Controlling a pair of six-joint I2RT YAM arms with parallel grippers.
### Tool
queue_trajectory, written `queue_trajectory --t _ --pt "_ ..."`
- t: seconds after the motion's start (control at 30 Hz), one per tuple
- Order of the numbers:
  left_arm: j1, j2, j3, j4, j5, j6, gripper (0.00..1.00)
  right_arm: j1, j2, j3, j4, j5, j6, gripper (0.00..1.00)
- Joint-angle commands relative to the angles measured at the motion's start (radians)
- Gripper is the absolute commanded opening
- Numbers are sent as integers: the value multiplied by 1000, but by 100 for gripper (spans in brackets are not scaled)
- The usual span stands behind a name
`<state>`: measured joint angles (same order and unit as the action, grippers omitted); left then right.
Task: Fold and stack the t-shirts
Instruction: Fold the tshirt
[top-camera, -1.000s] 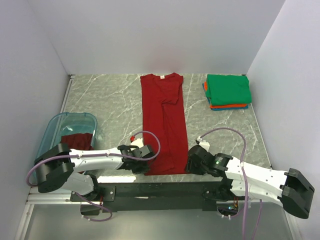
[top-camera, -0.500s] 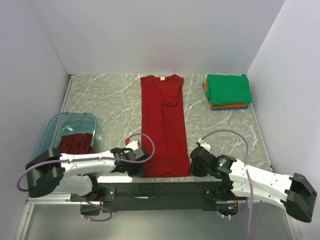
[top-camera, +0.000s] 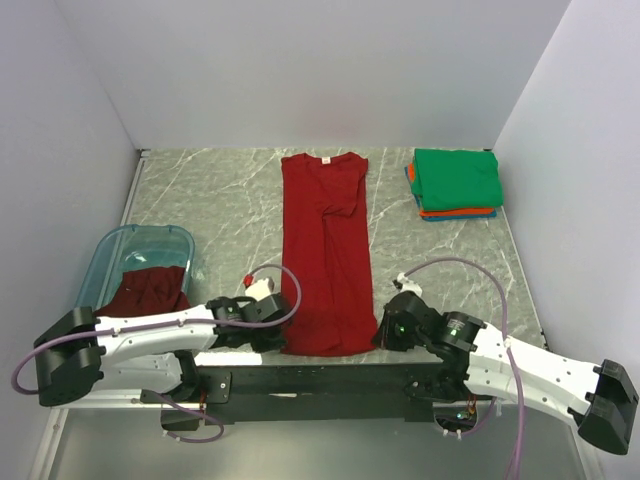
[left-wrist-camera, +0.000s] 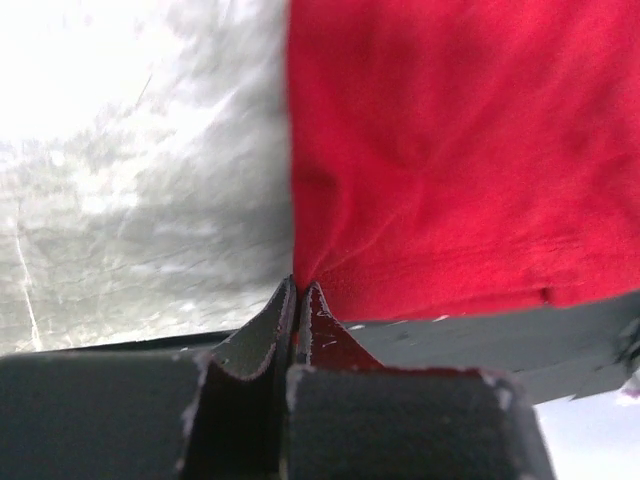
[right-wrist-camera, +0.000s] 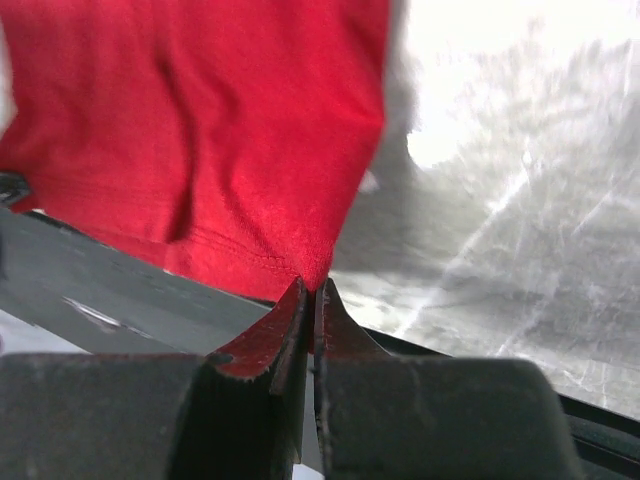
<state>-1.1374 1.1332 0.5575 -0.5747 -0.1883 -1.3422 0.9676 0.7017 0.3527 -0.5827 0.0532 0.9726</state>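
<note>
A bright red t-shirt (top-camera: 325, 250) lies in a long narrow strip down the middle of the marble table, collar at the far end. My left gripper (top-camera: 282, 341) is shut on its near left hem corner (left-wrist-camera: 300, 278). My right gripper (top-camera: 378, 340) is shut on its near right hem corner (right-wrist-camera: 318, 280). Both corners sit at the table's near edge. A maroon shirt (top-camera: 150, 288) lies crumpled in the tub. A stack of folded shirts, green (top-camera: 457, 178) on top of orange and blue, sits at the far right.
The translucent blue tub (top-camera: 108, 252) stands at the left edge of the table. White walls close in the table on the left, back and right. The black base rail (top-camera: 320, 380) runs along the near edge under the shirt's hem.
Both grippers have risen slightly with the hem corners, and the red shirt has slid slightly nearer and lies straighter.
</note>
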Motion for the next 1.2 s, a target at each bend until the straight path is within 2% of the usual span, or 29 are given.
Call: queue_trajectory --t 0.0,0.13,0.27,0.37,0.63,1.03,1.17 --pt "-1 22 107 -54 -128 35 1 -4 21 98 -8 111 -38 0" --pt "33 59 159 -40 -175 97 1 -12 74 181 30 194 -66 0" --pt "138 68 215 -4 -194 150 1 -46 163 248 86 226 -106 0" --pt "205 63 242 61 -180 244 1 -85 228 316 106 250 -143 0" --pt "385 151 327 182 -134 393 1 -243 378 463 170 185 -230 0" --pt "567 381 527 301 29 546 1 -398 579 626 216 76 -325 0" --pt "605 467 617 276 53 587 1 -434 657 680 218 60 -348 0"
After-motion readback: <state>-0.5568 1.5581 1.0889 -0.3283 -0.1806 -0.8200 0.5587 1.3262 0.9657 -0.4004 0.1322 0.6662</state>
